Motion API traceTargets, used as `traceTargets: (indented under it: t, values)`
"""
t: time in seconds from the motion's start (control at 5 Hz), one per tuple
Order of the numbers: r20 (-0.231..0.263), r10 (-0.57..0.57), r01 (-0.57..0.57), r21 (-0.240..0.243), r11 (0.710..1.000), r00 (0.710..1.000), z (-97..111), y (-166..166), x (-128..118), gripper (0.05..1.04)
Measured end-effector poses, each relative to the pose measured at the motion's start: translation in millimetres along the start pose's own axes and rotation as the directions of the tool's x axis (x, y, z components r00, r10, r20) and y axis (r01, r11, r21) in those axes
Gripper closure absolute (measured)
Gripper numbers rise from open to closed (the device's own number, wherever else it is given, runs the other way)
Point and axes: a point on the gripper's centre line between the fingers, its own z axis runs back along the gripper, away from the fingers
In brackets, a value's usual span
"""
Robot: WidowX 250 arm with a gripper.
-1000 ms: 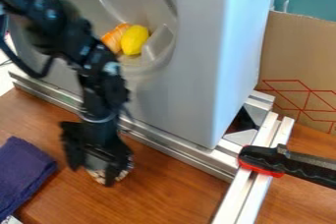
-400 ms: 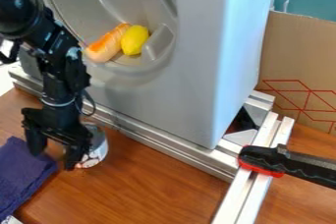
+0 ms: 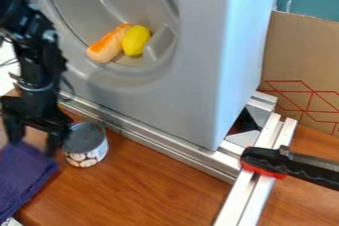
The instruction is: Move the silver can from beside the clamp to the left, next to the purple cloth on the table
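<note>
Wood-grain counter [image 3: 152, 185] bears a tin can [image 3: 87, 154]; beside it, the gripper [image 3: 34, 138] has fingers wide near purple cloth [image 3: 23, 173]. Seemingly a positioning step; next calls for clearing the can.

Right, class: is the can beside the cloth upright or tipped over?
Upright: the can has its round grey end facing up and its base on the table.

Tin can [image 3: 86, 151]: open passage over wooden tabletop [image 3: 159, 183] at its picture-right; obstacles, metal rail [image 3: 172, 151] behind, purple cloth [image 3: 23, 175] at picture-left.
</note>
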Motion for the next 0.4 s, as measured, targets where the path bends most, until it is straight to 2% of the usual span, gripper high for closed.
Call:
traceTargets:
  t: [0.2,0.4]
  values:
    - [0.013,0.045,-0.046,0.012,0.999,0.999,5.1,18.5,-9.3,0.084]
    - [0.023,-0.037,0.039,-0.053,0.998,0.999,21.0,9.8,-26.3,0.084]
